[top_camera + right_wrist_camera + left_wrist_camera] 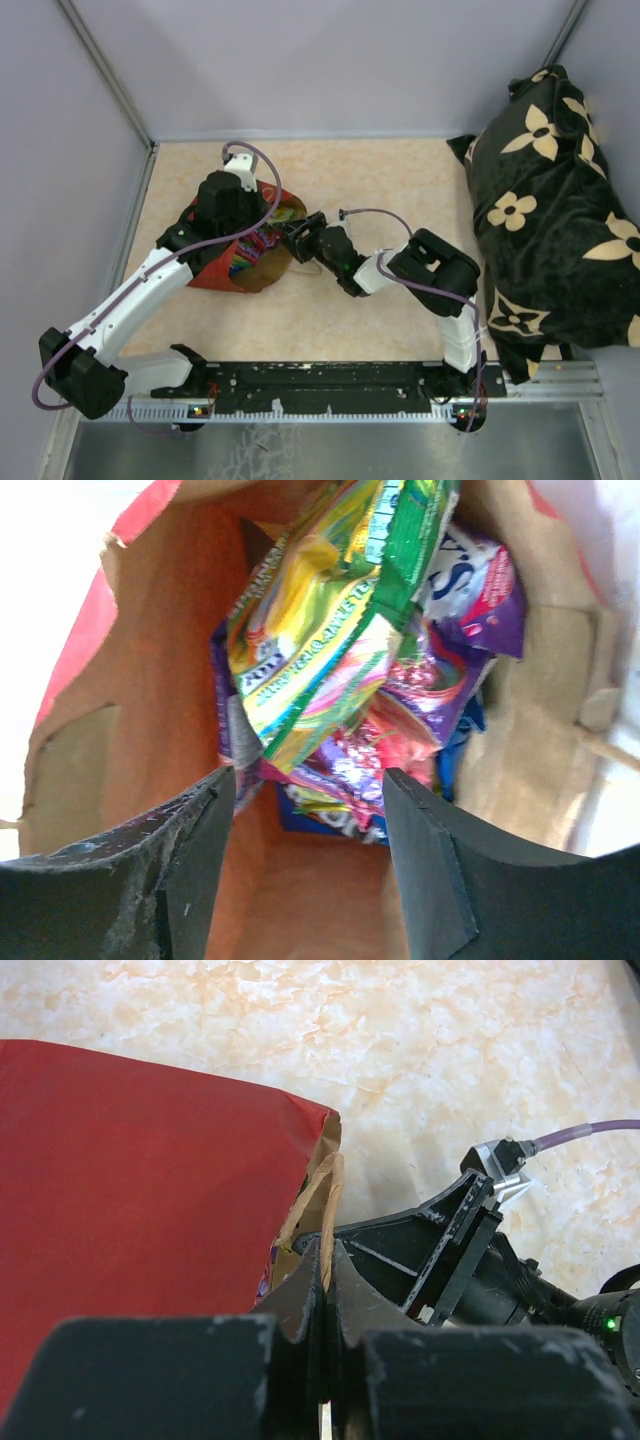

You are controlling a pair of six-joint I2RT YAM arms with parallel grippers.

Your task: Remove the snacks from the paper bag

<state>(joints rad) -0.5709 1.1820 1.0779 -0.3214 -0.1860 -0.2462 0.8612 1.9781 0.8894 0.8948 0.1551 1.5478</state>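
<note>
The red paper bag [212, 272] lies on its side on the table, its mouth toward the right arm. My left gripper [328, 1252] is shut on a brown strip [332, 1185] at the bag's rim, beside the red outer wall [130, 1190]. My right gripper [302, 780] is open at the bag's mouth [290, 236], its fingers inside the brown interior. Just beyond its tips lies a pile of snacks: a green and yellow packet [310, 650], a purple packet [410, 710], and a blue bag [300, 815] underneath. The green and yellow packet's lower end reaches between the fingertips.
A black flower-patterned cloth [555, 200] fills the table's right side. Grey walls close the table at the back and on the left. The right arm's black wrist [470, 1250] and its purple cable [590, 1130] sit close beside the left gripper.
</note>
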